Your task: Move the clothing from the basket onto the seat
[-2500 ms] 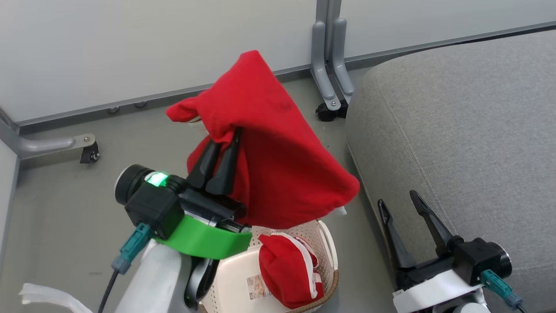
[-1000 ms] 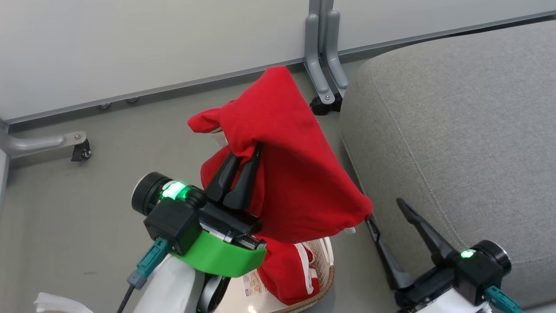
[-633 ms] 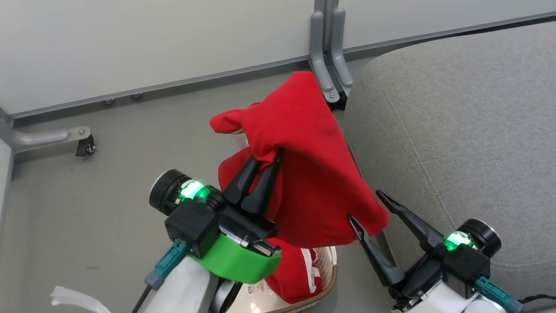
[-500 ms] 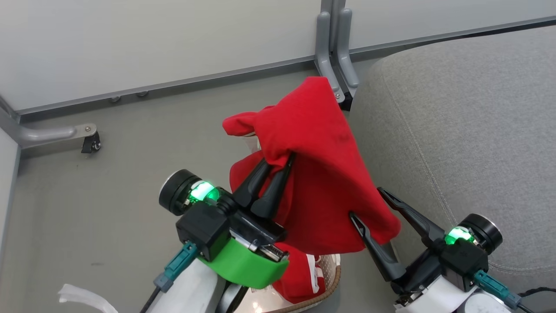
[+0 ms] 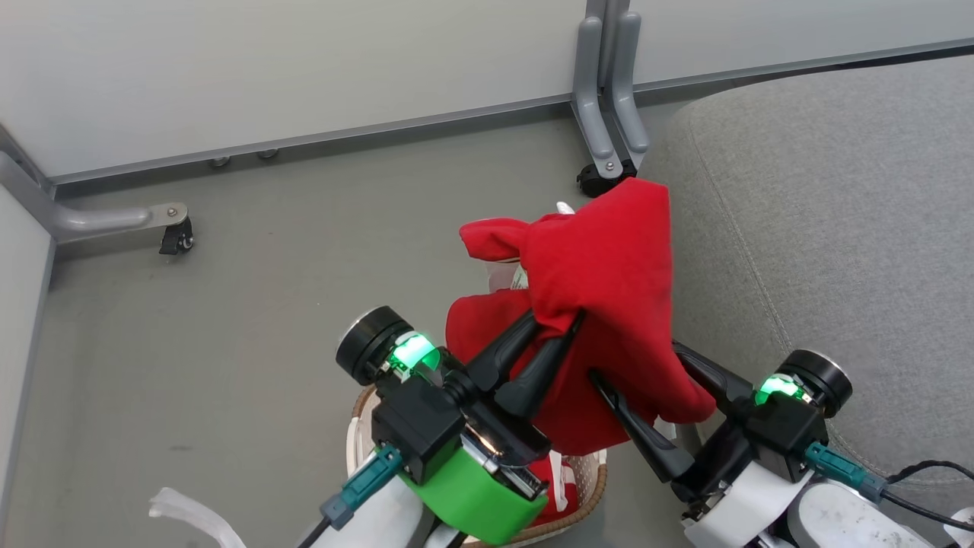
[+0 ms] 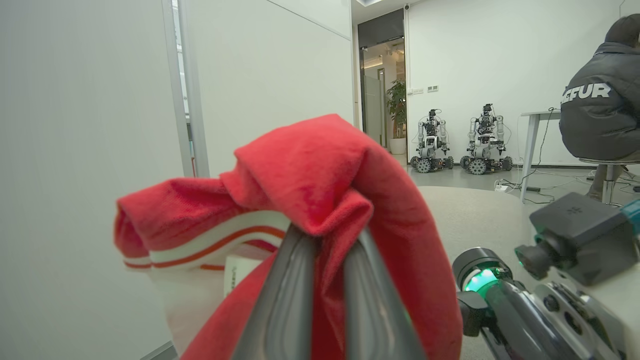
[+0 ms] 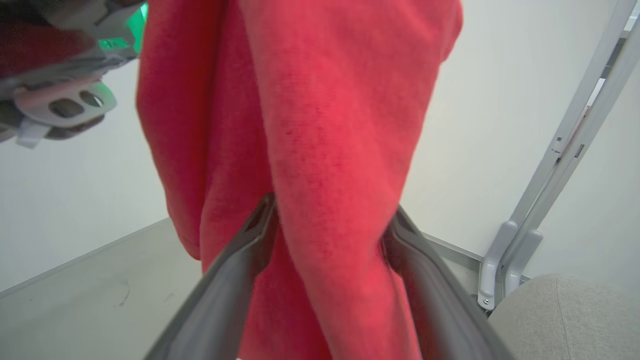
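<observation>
Brightly, evenly lit, with only faint shadows; sharp from the head, blurred on the clothing [image 7: 325, 150] up close.

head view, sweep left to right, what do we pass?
Grey metal partition foot with black caster → left gripper, jaws shut on the bright red fabric garment → right gripper, jaws open astride its hanging part → large grey woven-fabric sofa cushion.
</observation>
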